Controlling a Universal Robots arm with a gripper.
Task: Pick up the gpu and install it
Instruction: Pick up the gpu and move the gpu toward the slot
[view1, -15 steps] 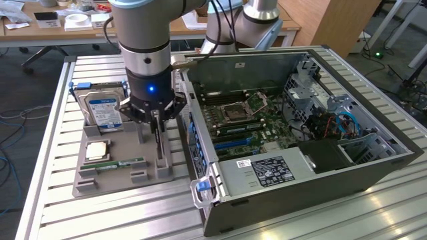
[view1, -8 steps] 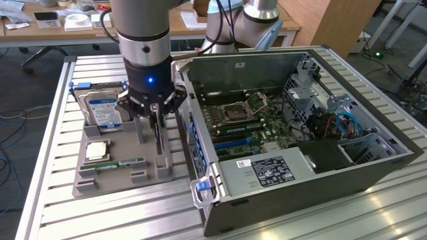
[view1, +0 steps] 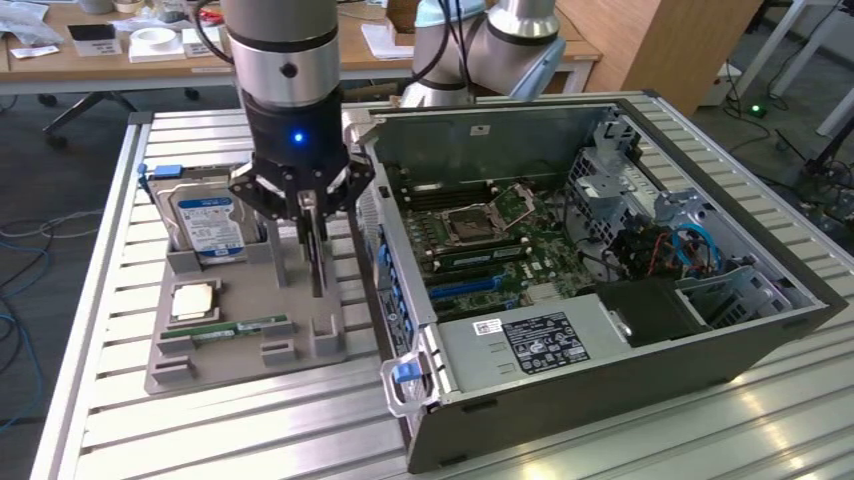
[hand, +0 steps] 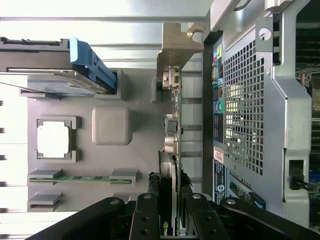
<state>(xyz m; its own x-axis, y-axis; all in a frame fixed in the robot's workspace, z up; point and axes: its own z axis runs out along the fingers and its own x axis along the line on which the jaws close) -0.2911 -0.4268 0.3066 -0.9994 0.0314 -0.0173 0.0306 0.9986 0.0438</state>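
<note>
Gpu (view1: 318, 265) upright on edge at grey tray (view1: 180, 372), centre-left of exterior frame, just beside open case (view1: 561, 420). My hand (view1: 310, 215) clenched on its top edge. Thin, stiff, light, fragile, I judge; hold board edge, spare components.

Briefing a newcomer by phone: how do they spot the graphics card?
Beside the open computer case, on the exterior view's left, lies a grey moulded tray. At its side nearest the case, in the black claw, a thin dark circuit card stands on edge, unlike the flat green memory stick and thick blue-labelled silver drive.
</note>
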